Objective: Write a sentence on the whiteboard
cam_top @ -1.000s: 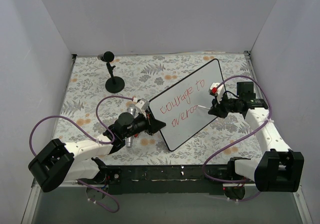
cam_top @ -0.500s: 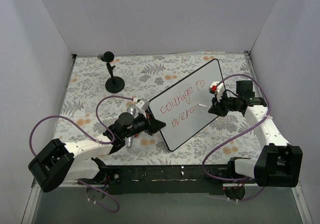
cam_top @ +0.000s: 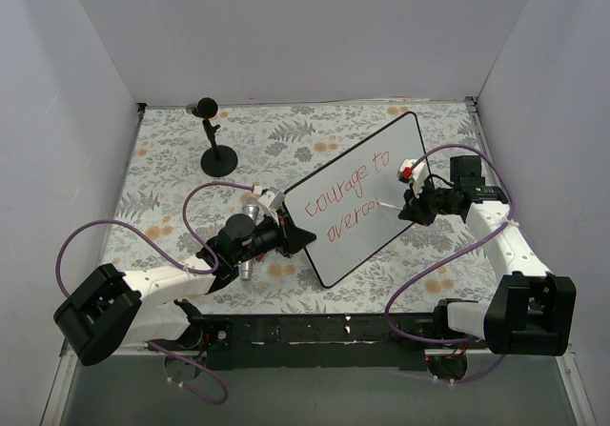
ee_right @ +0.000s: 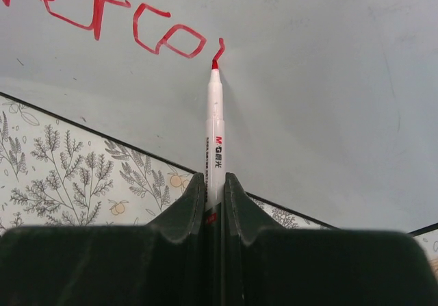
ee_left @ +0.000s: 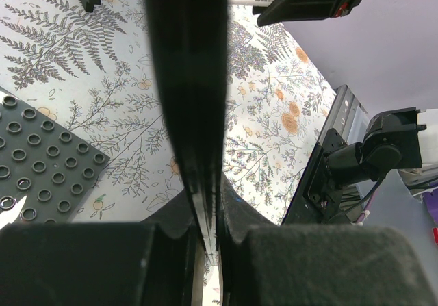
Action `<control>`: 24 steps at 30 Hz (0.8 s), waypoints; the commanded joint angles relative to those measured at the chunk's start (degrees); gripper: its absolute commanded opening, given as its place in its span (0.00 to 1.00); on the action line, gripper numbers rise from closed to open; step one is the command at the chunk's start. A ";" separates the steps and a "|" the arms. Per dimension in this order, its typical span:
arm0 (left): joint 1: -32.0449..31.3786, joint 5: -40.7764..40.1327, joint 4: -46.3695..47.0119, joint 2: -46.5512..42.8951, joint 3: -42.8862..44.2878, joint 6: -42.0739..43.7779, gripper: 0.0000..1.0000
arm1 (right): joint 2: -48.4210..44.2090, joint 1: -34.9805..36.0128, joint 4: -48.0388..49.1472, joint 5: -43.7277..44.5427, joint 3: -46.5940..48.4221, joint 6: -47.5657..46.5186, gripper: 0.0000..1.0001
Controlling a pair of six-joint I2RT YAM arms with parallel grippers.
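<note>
Seen from above, a large glossy white rectangular whiteboard [cam_top: 355, 245] with a thin black edge sat right of centre on a fern-patterned table cover [cam_top: 172, 173], its long side running from 8 o'clock to 2 o'clock. Across it ran a thin red handwritten sentence [cam_top: 348, 192] in two lines, reading "courage to" and then "overco", with the first tick of another letter just begun.

My left pincer [ee_left: 205, 196] was clamped on the board's black edge at about the middle of its short left side. From that wrist the edge ran straight up between my fingers, and a dark studded square plate [ee_left: 34, 169] lay at 9 o'clock. My right pincer [ee_right: 215, 183], at 3 o'clock of the board, was closed tight on a slim white marker [ee_right: 215, 114] with a red tip. It gripped the barrel near its rear end, and the tip touched the board at 12 o'clock, just past the last red letter.

I judged the board stiff, light and slick, so the rim was the place to pinch it, never the written face. The marker looked light and smooth, likely to slip or twist in a loose hold. Its tip seemed to want only gentle pressure, because a hard push could skid the board.
</note>
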 commanded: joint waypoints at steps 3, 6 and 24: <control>-0.41 2.71 0.11 -0.97 -0.41 2.78 0.00 | -0.12 -0.18 -1.79 -0.11 -1.24 -1.82 0.01; -0.41 2.71 0.11 -1.06 -0.41 2.78 0.00 | 0.05 -0.18 -2.06 -0.11 -1.33 -2.17 0.01; -0.41 2.88 0.11 -0.36 -0.15 2.87 0.00 | 1.46 -0.18 -0.48 -1.16 5.17 0.72 0.01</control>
